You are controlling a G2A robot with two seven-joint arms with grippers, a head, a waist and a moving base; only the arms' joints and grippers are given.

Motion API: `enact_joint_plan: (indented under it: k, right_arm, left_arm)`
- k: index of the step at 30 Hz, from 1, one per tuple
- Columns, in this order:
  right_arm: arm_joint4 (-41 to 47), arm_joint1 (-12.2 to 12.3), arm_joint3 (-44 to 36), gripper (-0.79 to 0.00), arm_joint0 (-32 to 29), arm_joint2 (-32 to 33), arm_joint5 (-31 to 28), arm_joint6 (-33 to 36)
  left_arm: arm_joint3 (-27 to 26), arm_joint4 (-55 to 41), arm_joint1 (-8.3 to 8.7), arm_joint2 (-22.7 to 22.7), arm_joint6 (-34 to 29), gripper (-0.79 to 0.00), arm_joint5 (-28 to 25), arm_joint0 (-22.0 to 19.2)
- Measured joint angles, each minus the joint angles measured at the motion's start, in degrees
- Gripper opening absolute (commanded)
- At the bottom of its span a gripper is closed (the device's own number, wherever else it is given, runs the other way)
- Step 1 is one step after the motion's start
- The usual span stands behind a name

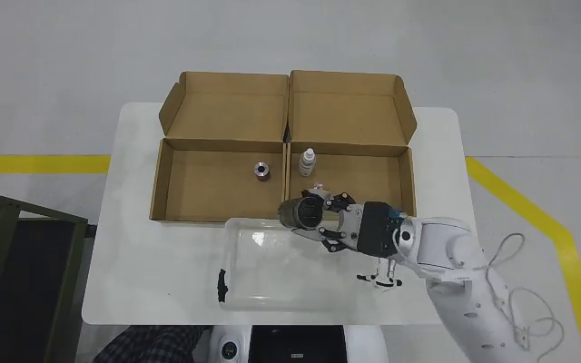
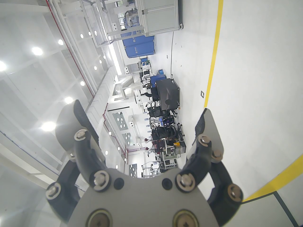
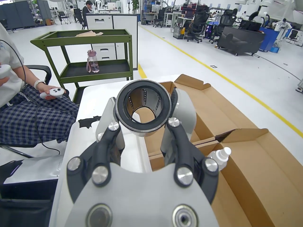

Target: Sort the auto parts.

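White table (image 1: 127, 272) carries two boxes. Right end effector (image 3: 145, 107) pinches the bearing (image 1: 300, 214), axis 9-to-3, over the boxes' near wall; left box (image 1: 204, 191) at 11 o'clock, right box (image 1: 363, 181) at 1. Left end effector (image 2: 142, 124) is spread, empty.

Glossy white right arm (image 1: 458, 263) trailing thin pale cables (image 1: 496, 265); left gripper (image 2: 142, 109) and right gripper (image 3: 144, 100) grey-plated, black-linked, silver-screwed, fingers (image 2: 214, 128) seemingly metal-backed.

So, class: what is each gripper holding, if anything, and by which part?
Right gripper holds the cylindrical bearing by its outer side wall; left gripper holds nothing.
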Motion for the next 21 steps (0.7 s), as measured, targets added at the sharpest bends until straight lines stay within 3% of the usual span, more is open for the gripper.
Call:
enact_joint_plan:
  k: [14,21]
  right_arm:
    - [3.65,0.36,0.39,-0.785,0.97,0.65,0.49,-1.09]
    - [1.06,0.26,1.61,-0.785,2.64,-1.65,2.14,0.84]
  left_arm:
    - [0.00,0.00,0.00,0.00,0.00,0.000,0.00,0.00]
    - [0.00,0.00,0.00,0.00,0.00,0.000,0.00,0.00]
